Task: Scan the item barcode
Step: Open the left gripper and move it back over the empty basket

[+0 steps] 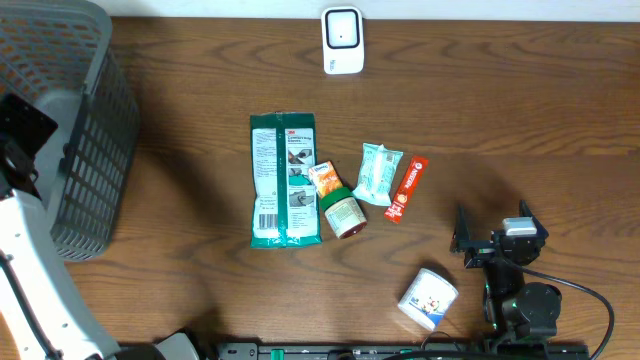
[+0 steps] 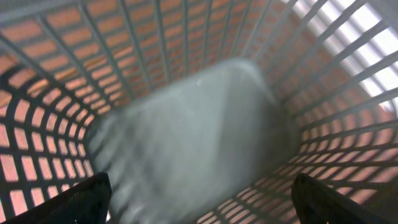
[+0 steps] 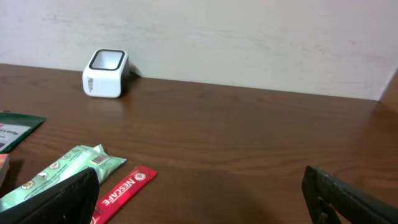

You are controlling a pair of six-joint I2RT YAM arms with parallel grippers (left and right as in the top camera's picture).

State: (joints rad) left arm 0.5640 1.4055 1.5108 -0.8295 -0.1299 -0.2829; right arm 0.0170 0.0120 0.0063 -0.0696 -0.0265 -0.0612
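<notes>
Your count, table top [image 1: 520, 120]: one white scanner [image 1: 342, 40], one grey mesh basket [image 1: 70, 120]. Loose goods, six: one large green packet [image 1: 285, 180], one pale green sachet [image 1: 378, 172], one red Nescafe stick [image 1: 407, 188], one orange sachet [image 1: 325, 178], one green-lidded jar [image 1: 343, 215], one white tub [image 1: 428, 298].

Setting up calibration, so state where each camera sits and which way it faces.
Overhead: above the table, looking straight down on basket and scanner; left arm and right gripper show.
Left wrist: looks down into the basket; the left gripper shows open, fingers in the lower corners.
Right wrist: low over the table, facing across it to the scanner; own open fingers in the lower corners.
Shared: overhead and right wrist both show the scanner and red Nescafe stick.
</notes>
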